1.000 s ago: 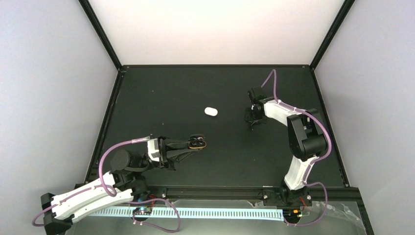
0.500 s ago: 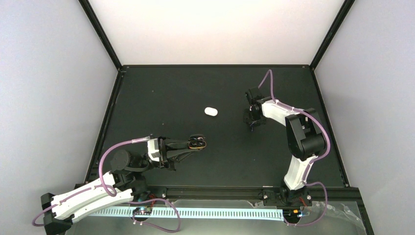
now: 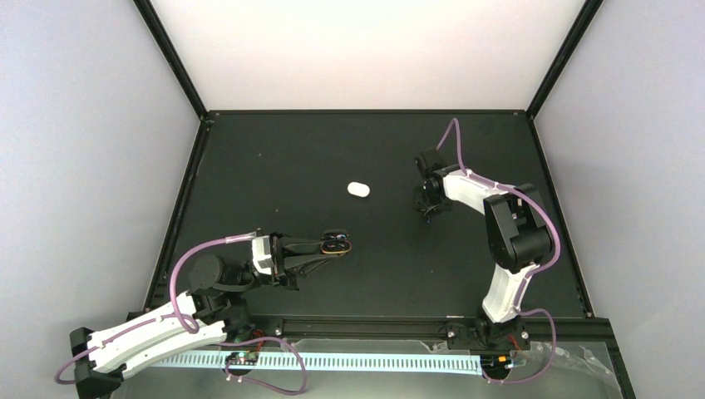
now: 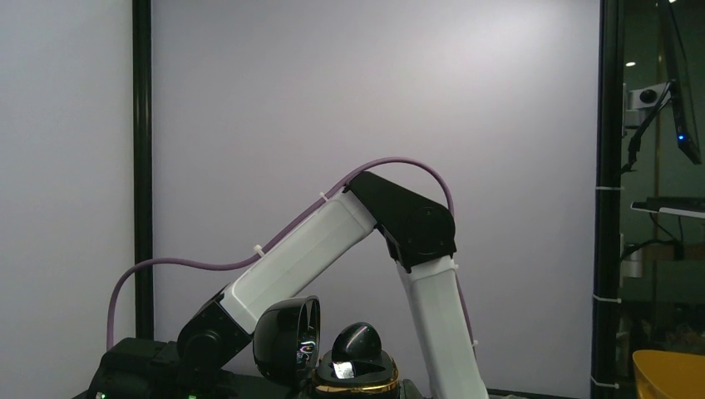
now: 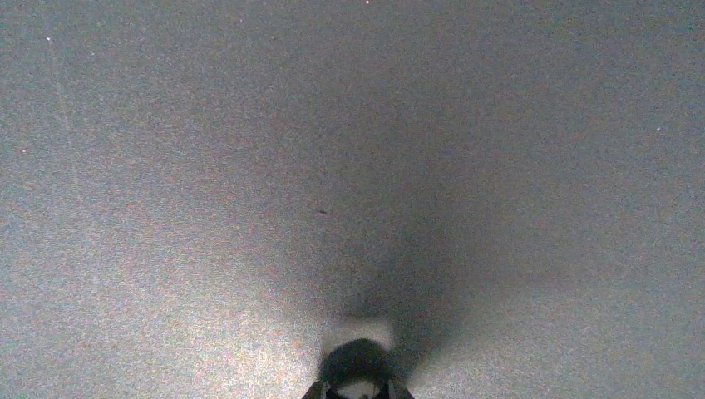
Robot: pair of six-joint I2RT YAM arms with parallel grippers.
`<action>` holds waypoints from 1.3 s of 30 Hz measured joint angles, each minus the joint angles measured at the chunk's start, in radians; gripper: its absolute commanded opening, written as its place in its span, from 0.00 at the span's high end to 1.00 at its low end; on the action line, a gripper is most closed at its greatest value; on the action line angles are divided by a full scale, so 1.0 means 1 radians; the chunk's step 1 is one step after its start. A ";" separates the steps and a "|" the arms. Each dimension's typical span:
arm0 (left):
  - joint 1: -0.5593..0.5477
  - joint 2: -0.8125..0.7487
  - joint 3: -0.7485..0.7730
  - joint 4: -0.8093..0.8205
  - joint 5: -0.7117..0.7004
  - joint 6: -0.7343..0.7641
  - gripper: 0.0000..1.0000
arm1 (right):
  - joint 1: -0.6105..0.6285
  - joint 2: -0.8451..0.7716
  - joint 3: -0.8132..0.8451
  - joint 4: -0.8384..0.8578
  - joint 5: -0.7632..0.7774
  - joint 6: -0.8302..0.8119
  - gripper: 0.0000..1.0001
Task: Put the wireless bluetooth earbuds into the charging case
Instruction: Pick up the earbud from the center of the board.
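Starting near the near-left corner of the counter point(image 3: 274, 158): the left gripper point(image 3: 329, 245) is clamped on a glossy black shell point(image 3: 337, 243) with a gold rim. The shell is flipped open like a clamshell, lid standing up, and pushed out toward the middle. To me that reads as presenting it so something can be dropped in. I take it to be the charging case.

Move right and a bit toward the far edge and there's a small object point(image 3: 358, 189). It's a white pebble lying on its own near the middle of the counter. Nothing is touching it, and both grippers are well apart from it.

Further right, closer to the right edge, the right gripper point(image 3: 429, 205) points straight down at the surface. Its wrist view shows a dark rounded shape right at the fingertips, probably one of the earbuds point(image 5: 359, 387). My guess is it's down low like that to pinch it. I can't tell if the fingers have closed on it, since it's cut off at the bottom of the view. I can't find the second earbud anywhere.
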State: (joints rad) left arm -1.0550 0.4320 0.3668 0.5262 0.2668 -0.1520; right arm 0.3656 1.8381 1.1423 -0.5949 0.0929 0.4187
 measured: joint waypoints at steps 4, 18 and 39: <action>0.000 0.000 0.000 0.000 0.000 -0.001 0.98 | 0.000 0.000 0.000 0.000 0.002 -0.001 0.87; 0.000 0.000 0.000 0.006 -0.002 0.000 0.98 | 0.002 -0.290 -0.091 0.024 -0.036 0.031 0.88; 0.000 0.330 0.131 0.239 -0.072 0.114 0.98 | 0.131 -1.062 0.006 0.198 -0.214 -0.058 0.87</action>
State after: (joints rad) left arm -1.0550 0.7620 0.4980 0.7654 0.1951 -0.0383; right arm 0.4965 0.7765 1.1481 -0.3965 -0.1215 0.3603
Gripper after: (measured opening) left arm 0.168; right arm 0.129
